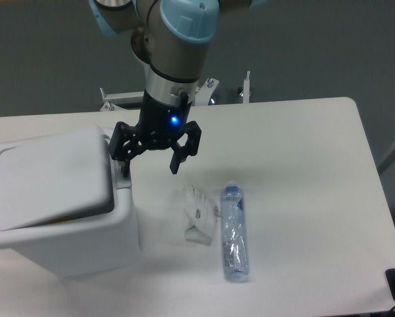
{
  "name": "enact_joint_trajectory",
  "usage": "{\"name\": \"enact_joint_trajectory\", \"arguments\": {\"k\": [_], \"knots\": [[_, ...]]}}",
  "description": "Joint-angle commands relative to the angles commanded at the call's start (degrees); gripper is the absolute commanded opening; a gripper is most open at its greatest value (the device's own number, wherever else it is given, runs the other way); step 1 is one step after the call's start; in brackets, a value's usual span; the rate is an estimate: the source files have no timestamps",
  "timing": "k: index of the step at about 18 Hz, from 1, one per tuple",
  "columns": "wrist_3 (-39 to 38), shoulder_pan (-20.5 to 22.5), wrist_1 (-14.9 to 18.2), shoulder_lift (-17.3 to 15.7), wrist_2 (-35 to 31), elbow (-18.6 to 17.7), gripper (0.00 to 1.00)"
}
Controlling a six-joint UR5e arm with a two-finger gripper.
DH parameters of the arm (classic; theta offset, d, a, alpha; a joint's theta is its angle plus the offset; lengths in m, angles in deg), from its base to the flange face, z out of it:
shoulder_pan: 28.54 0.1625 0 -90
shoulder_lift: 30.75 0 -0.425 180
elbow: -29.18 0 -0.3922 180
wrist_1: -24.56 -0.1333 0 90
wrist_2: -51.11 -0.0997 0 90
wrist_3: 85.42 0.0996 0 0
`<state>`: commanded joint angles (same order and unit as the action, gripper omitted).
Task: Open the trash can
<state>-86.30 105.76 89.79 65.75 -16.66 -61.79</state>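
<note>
Trash can (59,218), a large white boxy bin, sits at the left end of the white table (303,172). Its flat lid (52,175) looks lifted at the near edge, showing a dark slit with a hint of yellow beneath, so the opening seems begun but far from finished. The arm's black gripper (148,165) hangs spread wide, holding nothing, one finger (123,168) down at the bin's right rim where the release tab would be (the tab itself is hidden behind it). Whether the finger touches is unclear. Nearby lie a clear plastic bottle (234,232) and a crumpled white wrapper (199,214), its print too small to read.
</note>
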Motion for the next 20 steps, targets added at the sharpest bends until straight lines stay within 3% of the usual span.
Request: {"name": "enact_joint_trajectory", "arguments": {"k": [4,7,10,12,15,20], "knots": [[0.8,0.3,-0.5,-0.3,-0.1,2.2,1.00],[4.4,5.6,-1.1,0.6,-0.3,11.7,1.00],[5.3,11.3,-2.6,2.6,-2.0,16.3,1.00],[9.2,14.1,-4.6,2.6,-10.1,16.9,1.00],[27.1,15.0,-4.0,3.2,-18.7,15.9,1.00],[39.1,16.2,-2.6,2.9,-25.0,13.6,1.00]]}}
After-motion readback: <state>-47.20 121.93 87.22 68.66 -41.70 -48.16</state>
